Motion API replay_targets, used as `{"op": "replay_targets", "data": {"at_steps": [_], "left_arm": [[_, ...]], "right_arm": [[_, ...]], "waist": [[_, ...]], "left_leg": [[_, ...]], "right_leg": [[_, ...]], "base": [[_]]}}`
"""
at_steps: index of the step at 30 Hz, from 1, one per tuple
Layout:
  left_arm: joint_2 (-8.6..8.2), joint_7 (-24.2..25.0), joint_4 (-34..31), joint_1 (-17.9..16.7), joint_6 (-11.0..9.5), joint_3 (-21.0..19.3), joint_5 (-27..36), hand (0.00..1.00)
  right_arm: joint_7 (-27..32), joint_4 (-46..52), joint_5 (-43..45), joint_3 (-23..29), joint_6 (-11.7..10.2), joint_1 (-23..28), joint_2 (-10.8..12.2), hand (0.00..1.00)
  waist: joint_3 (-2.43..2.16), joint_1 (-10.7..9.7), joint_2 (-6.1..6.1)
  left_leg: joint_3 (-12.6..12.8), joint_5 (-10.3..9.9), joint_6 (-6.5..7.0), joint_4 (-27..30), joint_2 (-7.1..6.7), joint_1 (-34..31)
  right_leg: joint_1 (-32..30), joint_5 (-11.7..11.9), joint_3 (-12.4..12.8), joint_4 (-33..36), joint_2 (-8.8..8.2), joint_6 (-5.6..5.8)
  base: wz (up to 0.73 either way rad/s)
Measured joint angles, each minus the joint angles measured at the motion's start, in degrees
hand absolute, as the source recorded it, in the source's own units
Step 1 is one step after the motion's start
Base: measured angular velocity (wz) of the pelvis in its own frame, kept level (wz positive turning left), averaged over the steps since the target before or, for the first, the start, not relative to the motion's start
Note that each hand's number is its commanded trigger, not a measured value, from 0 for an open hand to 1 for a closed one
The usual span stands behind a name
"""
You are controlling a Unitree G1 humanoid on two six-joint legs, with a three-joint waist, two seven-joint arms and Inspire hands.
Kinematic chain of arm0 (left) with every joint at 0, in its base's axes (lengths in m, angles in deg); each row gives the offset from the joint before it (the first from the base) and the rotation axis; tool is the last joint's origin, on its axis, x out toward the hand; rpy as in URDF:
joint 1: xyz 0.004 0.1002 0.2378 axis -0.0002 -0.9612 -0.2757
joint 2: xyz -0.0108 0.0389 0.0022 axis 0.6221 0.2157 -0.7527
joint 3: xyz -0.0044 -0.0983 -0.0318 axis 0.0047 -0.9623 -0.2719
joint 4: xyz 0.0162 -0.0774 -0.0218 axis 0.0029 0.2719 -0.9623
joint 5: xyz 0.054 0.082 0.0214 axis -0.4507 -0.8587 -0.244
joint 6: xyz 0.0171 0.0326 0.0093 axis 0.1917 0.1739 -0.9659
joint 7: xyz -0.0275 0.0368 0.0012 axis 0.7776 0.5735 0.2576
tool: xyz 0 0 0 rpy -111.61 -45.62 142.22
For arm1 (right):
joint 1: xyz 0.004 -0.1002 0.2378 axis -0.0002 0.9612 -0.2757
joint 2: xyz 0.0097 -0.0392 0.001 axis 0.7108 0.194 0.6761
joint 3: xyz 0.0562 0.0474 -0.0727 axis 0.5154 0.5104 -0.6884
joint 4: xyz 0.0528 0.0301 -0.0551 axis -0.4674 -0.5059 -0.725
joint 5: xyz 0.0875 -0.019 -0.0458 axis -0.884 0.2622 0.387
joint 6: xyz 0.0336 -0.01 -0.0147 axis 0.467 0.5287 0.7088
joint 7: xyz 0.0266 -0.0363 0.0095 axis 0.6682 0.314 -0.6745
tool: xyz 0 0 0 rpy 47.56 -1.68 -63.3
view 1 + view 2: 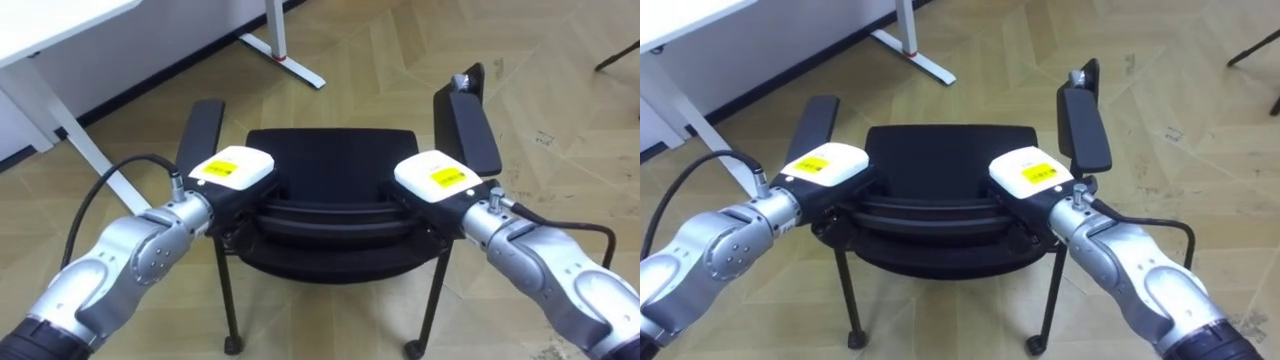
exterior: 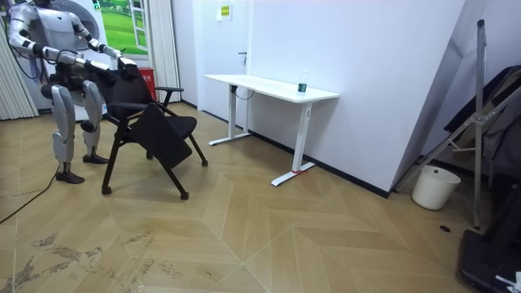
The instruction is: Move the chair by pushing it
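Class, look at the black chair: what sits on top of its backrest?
The left hand and the right hand rest there, one near each end. The stretches of backrest beneath them are covered.

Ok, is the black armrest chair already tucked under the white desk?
No, the black armrest chair stands on open wooden floor, well apart from the white desk.

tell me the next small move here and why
Probably a short, even push forward with both arms. The left hand and right hand sit side by side on the top of the back of the chair, and the desk stands ahead and to the left, well apart from it.
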Motion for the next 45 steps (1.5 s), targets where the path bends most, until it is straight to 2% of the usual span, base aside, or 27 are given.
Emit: {"op": "replay_targets", "data": {"at_steps": [10, 20, 23, 25, 27, 34, 36, 38, 41, 42, 43, 44, 45], "left_arm": [[0.03, -0.6, 0.1, 0.0, 0.1, 0.2, 0.0, 1.00], [0.03, -0.6, 0.1, 0.0, 0.2, 0.2, -0.1, 1.00], [-0.04, -0.6, 0.1, 0.0, 0.0, 0.2, -0.4, 1.00], [-0.11, -0.6, 0.2, 0.0, -0.1, 0.2, -0.5, 1.00], [-0.69, -0.7, 0.8, -0.1, -0.1, 0.2, -0.8, 1.00], [-2.18, -1.2, 3.7, -0.2, -0.7, 0.3, -2.1, 1.00], [-2.65, -1.2, 4.2, -0.2, -0.7, 0.2, -2.6, 1.00], [-2.73, -1.2, 4.3, -0.3, -0.6, 0.2, -2.6, 1.00], [-2.73, -1.2, 4.3, -0.3, -0.4, 0.2, -2.6, 1.00], [-2.90, -1.3, 4.5, -0.3, -0.4, 0.2, -2.5, 1.00], [-3.31, -2.1, 4.6, -0.1, -0.5, 0.3, -2.3, 1.00], [-3.45, -2.3, 4.6, 0.3, -0.7, 0.3, -2.1, 1.00], [-3.34, -2.3, 4.5, 1.3, -1.2, 0.6, -1.9, 1.00]], "right_arm": [[2.9, -1.6, 0.1, -0.2, -1.0, -0.2, 0.1, 1.00], [3.9, -2.0, 0.1, -0.6, -1.1, -0.1, 0.0, 1.00], [4.5, -2.4, 0.1, -0.6, -1.6, 0.0, -0.1, 1.00], [5.3, -3.2, 0.1, -0.5, -2.5, 0.0, 0.0, 1.00], [6.2, -4.6, 0.2, -0.5, -3.6, 0.0, 0.0, 1.00], [8.4, -9.1, 0.6, -0.6, -5.6, 0.0, 1.9, 1.00], [8.4, -9.3, 0.7, -0.6, -5.9, 0.1, 1.9, 1.00], [8.4, -9.2, 0.7, -0.6, -6.0, 0.1, 1.9, 1.00], [8.5, -9.2, 0.8, -0.6, -6.0, 0.0, 1.9, 1.00], [8.5, -9.3, 0.8, -0.6, -6.1, -0.1, 2.2, 1.00], [8.5, -9.0, 0.8, 0.0, -6.6, -0.2, 1.4, 1.00], [8.6, -8.9, 0.8, 0.5, -6.9, -0.2, 0.9, 1.00], [8.8, -8.6, 0.4, 1.5, -7.5, -0.3, -0.2, 1.00]], "waist": [[-0.05, 0.1, -0.01], [-0.18, 0.2, -0.27], [-0.19, 0.2, -0.43], [-0.15, -0.2, -0.60], [-0.14, -0.5, -0.60], [0.28, -0.7, -1.26], [0.47, -0.7, -1.59], [0.48, -1.0, -1.54], [0.50, -1.4, -1.51], [0.82, -1.7, -1.86], [0.59, -2.3, -1.72], [0.47, -2.8, -1.43], [0.71, -3.4, -1.28]], "left_leg": [[0.1, 0.0, 0.00, -0.1, 0.00, 0.0], [0.1, 0.0, 0.00, 0.0, 0.05, 0.0], [0.2, 0.0, 0.00, 0.6, 0.12, -0.3], [0.1, 0.0, -0.01, 1.0, 0.19, -0.4], [0.0, 0.0, -0.01, 1.2, 0.43, 0.0], [0.9, -0.1, -0.14, 8.0, 1.19, -1.2], [1.8, -0.1, -0.14, 10.3, 1.14, -1.5], [2.0, -0.1, -0.14, 12.1, 1.33, -2.5], [3.8, -0.1, -0.15, 18.5, 2.25, -5.8], [4.0, -0.8, -0.23, 25.6, 2.08, -10.5], [4.0, -2.8, 0.36, 22.0, 1.36, -13.9], [4.0, -2.2, 0.53, 18.6, 1.25, -15.5], [5.1, 2.6, 2.49, 15.9, 1.15, -18.4]], "right_leg": [[-0.3, 0.0, 0.1, 0.1, 0.02, 0.00], [-0.3, 0.0, 0.0, 0.2, 0.04, 0.00], [-0.2, 0.0, -0.6, 0.4, -0.04, 0.00], [0.1, 0.0, -2.6, 0.4, -0.25, 0.00], [0.3, -0.1, -3.5, 1.5, -0.23, -0.01], [-0.1, -1.0, -4.8, 8.0, -0.80, -0.90], [-0.4, -2.4, -4.9, 10.8, -1.62, -0.87], [-1.0, -2.5, -5.1, 12.2, -2.17, -0.85], [-1.2, -2.7, -5.2, 13.0, -2.43, -0.95], [-0.2, -3.2, -3.4, 11.8, -2.77, -1.40], [-0.3, -3.9, -2.8, 11.3, -3.04, -1.12], [-0.7, -4.6, -3.0, 11.5, -3.19, -0.76], [-1.6, -7.3, -3.4, 13.6, -3.60, 0.17]], "base": [[0.00], [0.00], [0.01], [0.11], [0.12], [0.07], [0.10], [0.10], [0.10], [0.27], [0.33], [0.23], [0.00]]}}
